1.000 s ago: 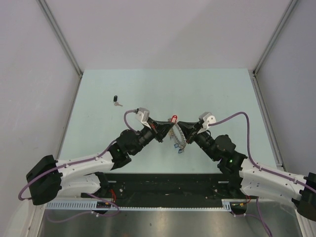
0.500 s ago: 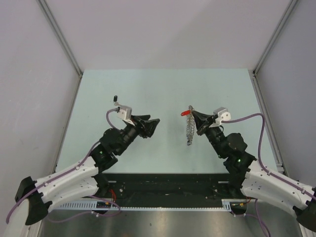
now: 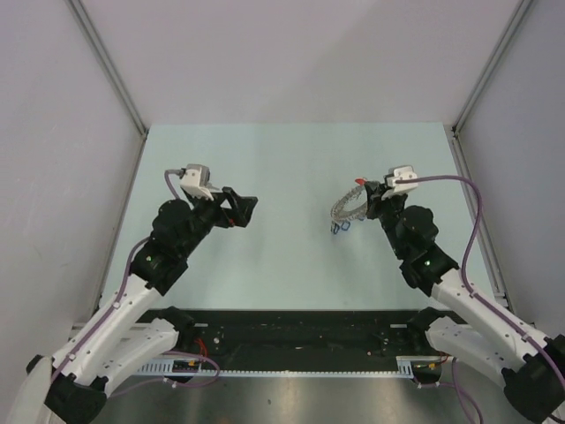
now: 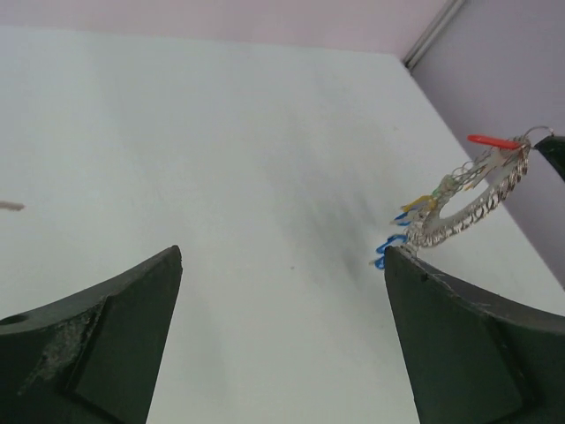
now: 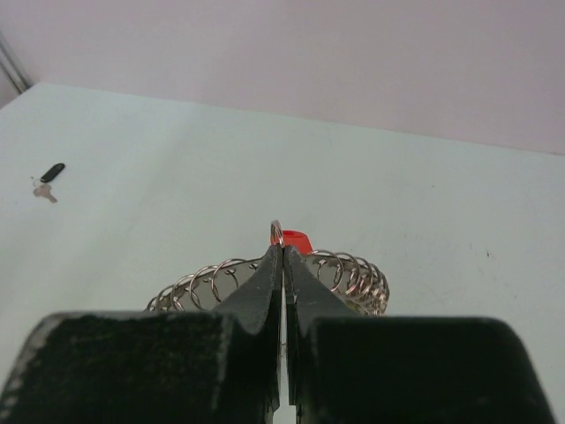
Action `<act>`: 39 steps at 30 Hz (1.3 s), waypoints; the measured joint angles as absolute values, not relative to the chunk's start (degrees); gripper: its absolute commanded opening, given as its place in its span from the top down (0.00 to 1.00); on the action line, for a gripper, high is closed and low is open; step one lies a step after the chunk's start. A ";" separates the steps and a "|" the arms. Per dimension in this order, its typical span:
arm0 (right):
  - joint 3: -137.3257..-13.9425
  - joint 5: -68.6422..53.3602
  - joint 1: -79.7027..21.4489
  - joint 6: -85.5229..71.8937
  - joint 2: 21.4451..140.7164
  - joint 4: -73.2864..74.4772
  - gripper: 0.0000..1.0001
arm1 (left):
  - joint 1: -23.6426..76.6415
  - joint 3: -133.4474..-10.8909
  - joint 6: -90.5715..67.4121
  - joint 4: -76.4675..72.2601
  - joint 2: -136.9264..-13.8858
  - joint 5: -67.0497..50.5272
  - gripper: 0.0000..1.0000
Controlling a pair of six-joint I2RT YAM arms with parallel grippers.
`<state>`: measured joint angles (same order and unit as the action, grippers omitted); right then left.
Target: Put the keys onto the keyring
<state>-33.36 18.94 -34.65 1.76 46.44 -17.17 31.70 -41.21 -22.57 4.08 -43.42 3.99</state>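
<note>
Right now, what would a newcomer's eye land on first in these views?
The keyring, a silver ring fringed with small keys with a red-headed key at its top, is pinched in the shut right fingers, right of centre over the table. Opposite it, the left fingers gape wide open and hold nothing. A lone black-headed key lies off to the left.

keyring [image 3: 347,210]: 1 silver wire ring, fringed all round with small silver loops and keys. it is pinched at its upper edge between the closed fingers of the right gripper [image 5: 282,254] and hangs tilted. blue-headed keys [image 4: 388,252] and 1 yellow-headed key [image 4: 422,203] sit at the end farthest from the right gripper. red-headed key [image 5: 296,239]: on the ring, just beyond the right gripper's tips. dark-headed key [image 5: 50,173]: loose, lying flat, well apart to the right gripper's left.
</note>
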 measured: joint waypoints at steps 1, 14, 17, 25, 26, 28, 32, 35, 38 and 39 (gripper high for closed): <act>-34.11 18.09 -33.45 1.52 48.03 -17.04 1.00 | 30.37 -41.74 -22.39 5.41 -43.55 2.92 0.00; -44.01 1.30 -17.54 -3.11 73.95 -26.15 1.00 | 18.55 -38.96 -14.66 15.55 -40.29 -4.69 0.00; -44.27 -2.11 -14.17 -5.17 76.03 -27.44 0.98 | 18.48 -38.85 -13.37 16.36 -38.50 -3.31 0.00; -42.83 -3.20 -8.25 -8.99 75.13 -23.59 0.91 | 18.44 -38.81 -12.43 17.28 -34.02 1.30 0.00; -41.69 -2.87 -7.68 -9.56 74.43 -23.07 0.88 | 18.44 -38.76 -12.40 17.34 -33.71 1.83 0.00; -39.03 -1.76 -6.50 -10.83 72.73 -21.89 0.86 | 18.44 -38.46 -12.10 17.34 -32.93 2.72 0.00; -35.14 1.30 -4.84 -13.56 69.23 -19.44 0.68 | 18.44 -37.17 -11.53 17.28 -30.20 4.40 0.00; -33.78 3.99 -4.19 -15.09 65.71 -16.58 0.51 | 18.44 -35.48 -11.31 16.49 -26.20 5.48 0.00; -33.56 6.11 -3.99 -16.40 60.95 -13.58 0.34 | 18.44 -33.89 -11.55 15.33 -21.43 7.25 0.00; -33.56 6.94 -3.95 -16.73 58.70 -12.67 0.31 | 18.44 -33.69 -11.62 14.90 -19.84 7.88 0.00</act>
<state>-33.56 6.94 -3.95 -16.73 58.70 -12.67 18.44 -33.69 -11.62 14.90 -19.84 7.88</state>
